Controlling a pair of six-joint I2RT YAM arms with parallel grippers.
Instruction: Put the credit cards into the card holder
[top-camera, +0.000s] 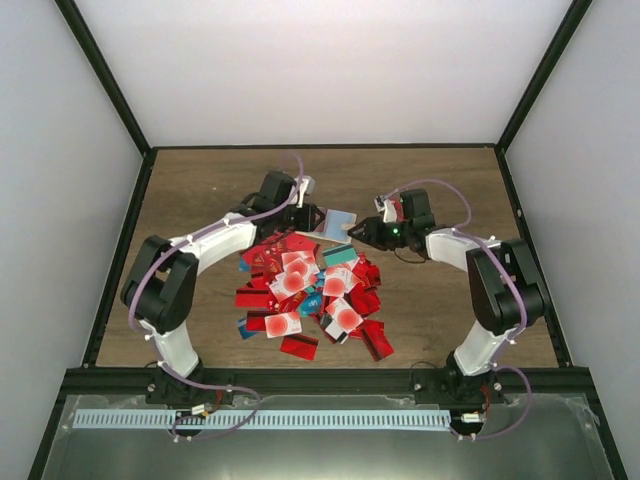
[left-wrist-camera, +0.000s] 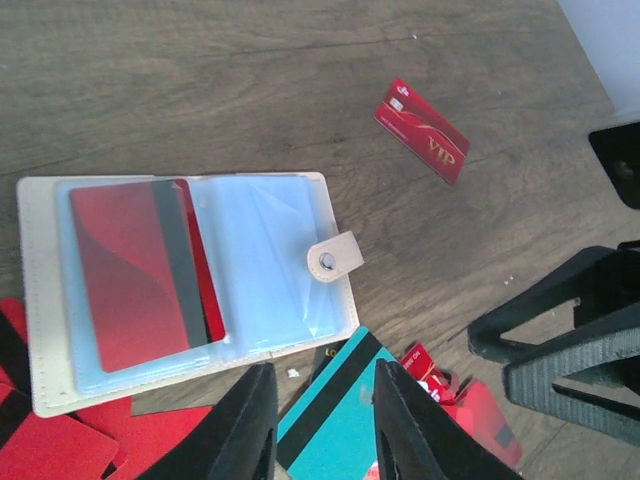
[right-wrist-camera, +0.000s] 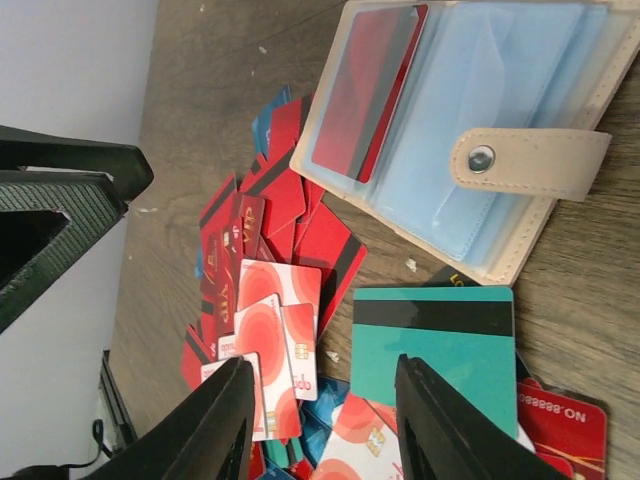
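At the left of the wooden surface (top-camera: 200, 190) the left arm (top-camera: 190, 255) rises from its base, bends at the elbow and reaches inward to the middle. The left claw (left-wrist-camera: 322, 438) points down with its two black fingers apart – open, gripping nothing – above the left part of the card holder. The holder lies just beyond a teal card with a black stripe, between the two claws at the far edge of the heap, with one corner resting on a few red cards. It is spread open, showing a beige cover, clear bluish sleeves and a snap tab (left-wrist-camera: 335, 258) folded over one edge. A striped red card (left-wrist-camera: 140, 275) is tucked into one sleeve. Further off, alone on bare wood, a small red card (left-wrist-camera: 422, 130) reads "VIP". Nearer the arm bases the credit cards (top-camera: 305, 295) lie in a loose heap, mostly red, some white with a red blot, a few teal or blue. One red numbered card (right-wrist-camera: 560, 418) shows "NO.8888" before the right wrist view cuts it off. Right of the holder, the right claw (top-camera: 362, 232) faces it low over the wood, fingers spread – open and empty. The right arm (top-camera: 480, 270) behind it climbs from its base and folds inward at the elbow
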